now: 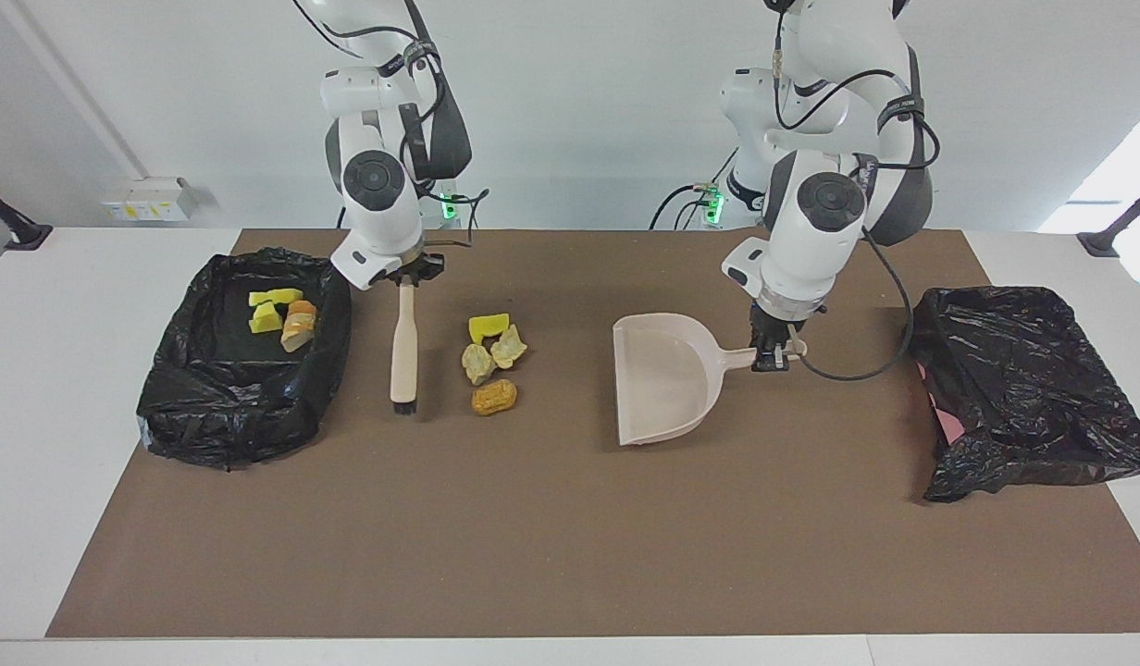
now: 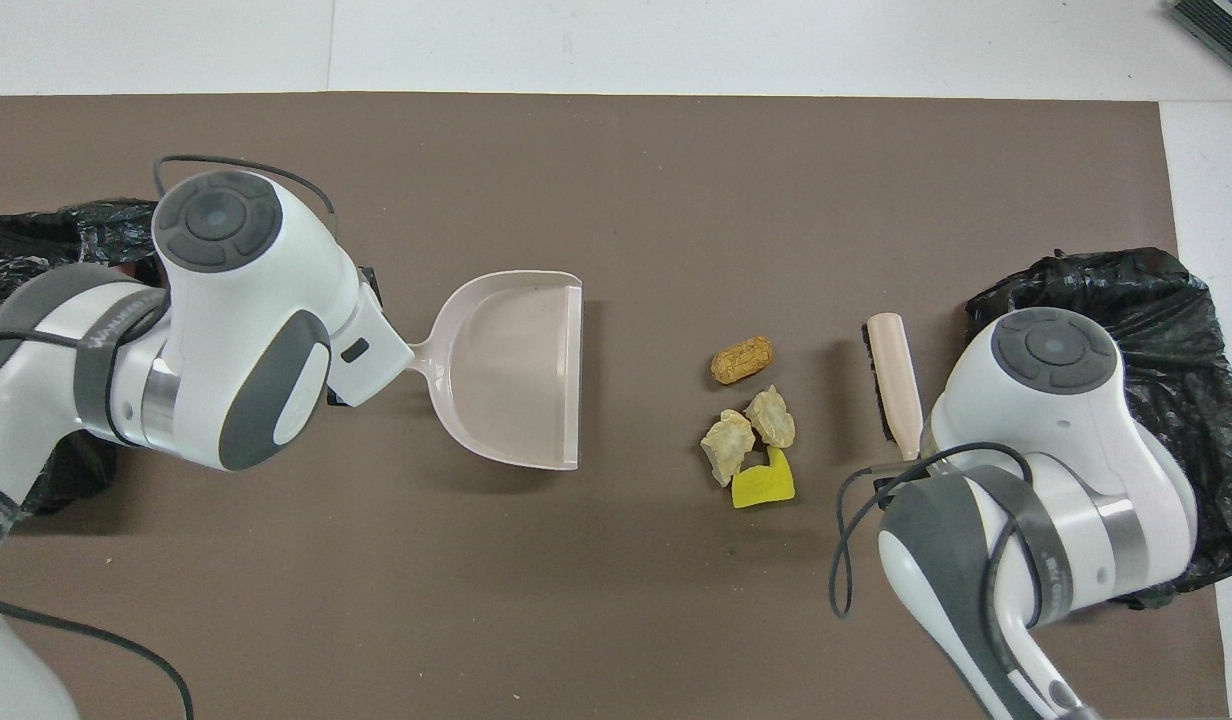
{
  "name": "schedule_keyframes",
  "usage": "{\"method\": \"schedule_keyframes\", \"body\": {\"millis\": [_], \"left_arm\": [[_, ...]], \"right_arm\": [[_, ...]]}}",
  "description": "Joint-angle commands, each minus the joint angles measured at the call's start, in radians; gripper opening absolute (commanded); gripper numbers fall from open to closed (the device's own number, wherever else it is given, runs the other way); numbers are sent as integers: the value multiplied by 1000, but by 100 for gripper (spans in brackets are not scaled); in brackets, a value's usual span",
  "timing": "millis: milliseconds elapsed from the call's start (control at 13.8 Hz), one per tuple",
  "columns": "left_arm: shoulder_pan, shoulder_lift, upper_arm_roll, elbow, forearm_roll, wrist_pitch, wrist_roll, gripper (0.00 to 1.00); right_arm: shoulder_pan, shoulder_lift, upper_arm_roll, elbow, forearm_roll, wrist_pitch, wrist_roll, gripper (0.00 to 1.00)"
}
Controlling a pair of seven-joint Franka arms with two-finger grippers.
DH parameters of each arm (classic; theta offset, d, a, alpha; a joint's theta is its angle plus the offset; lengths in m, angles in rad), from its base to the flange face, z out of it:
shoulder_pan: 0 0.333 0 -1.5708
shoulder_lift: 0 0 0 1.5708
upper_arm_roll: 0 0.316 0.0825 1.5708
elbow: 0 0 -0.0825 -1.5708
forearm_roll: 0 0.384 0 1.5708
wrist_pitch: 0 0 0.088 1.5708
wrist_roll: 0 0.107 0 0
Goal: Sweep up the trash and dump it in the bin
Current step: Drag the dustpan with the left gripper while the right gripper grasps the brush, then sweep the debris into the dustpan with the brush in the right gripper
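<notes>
Trash is lying in two places, and everything here is being described relative to the dustpan (image 1: 662, 379). Well apart from it, at the right arm's end of the bench (image 1: 533, 555), a black-lined bin (image 1: 177, 407) is holding three pieces (image 1: 283, 319), yellow and orange-brown. Closer to the dustpan, the right end effector (image 1: 405, 277) is pinching the top of the brush (image 1: 403, 347). The brush's long axis is running away from the robots, with the black bristles at the lower end. Whether they are touching the bench cannot be told.

Between the brush and the dustpan, four loose pieces (image 1: 491, 356) are sitting in a tight cluster. The yellow one is lying nearest the robots, two pale ones are touching it, and the orange-brown one is lying farthest out, about level with the bristles. The dustpan's straight open lip is facing this cluster with bare bench between, so a sideways push of the brush toward the left arm's end looks like the move being set up. Nothing is standing in that path. The right arm is nearer the cluster.

The left end effector (image 1: 774, 356) is clamping the dustpan's handle, holding the pan flat and low. At the left arm's end, a crumpled black bag (image 1: 1023, 388) is lying well clear.
</notes>
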Motion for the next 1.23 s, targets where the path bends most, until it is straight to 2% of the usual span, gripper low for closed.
{"method": "schedule_keyframes", "body": {"millis": [0,144,289,650,939,1156], "left_arm": [[-49,-110,11,-173,19,102,-51,0],[-110,-119,11,-213,36,127,-187,0],[-161,-118,9,-229,67,128,-347,0],[-271,-112,9,-267,105,147,-597,0],[-319,-119,9,-305,105,173,-625,0],[-319,-119,6,-319,105,225,-622,0]], "right_arm": [[24,-140,17,-177,-33,40,26,0],[39,-114,17,-225,-26,143,63,0],[45,-59,19,-230,21,191,54,0],[188,10,19,-224,163,295,90,0],[232,25,19,-216,340,372,40,0],[284,91,19,-141,555,424,3,0]]}}
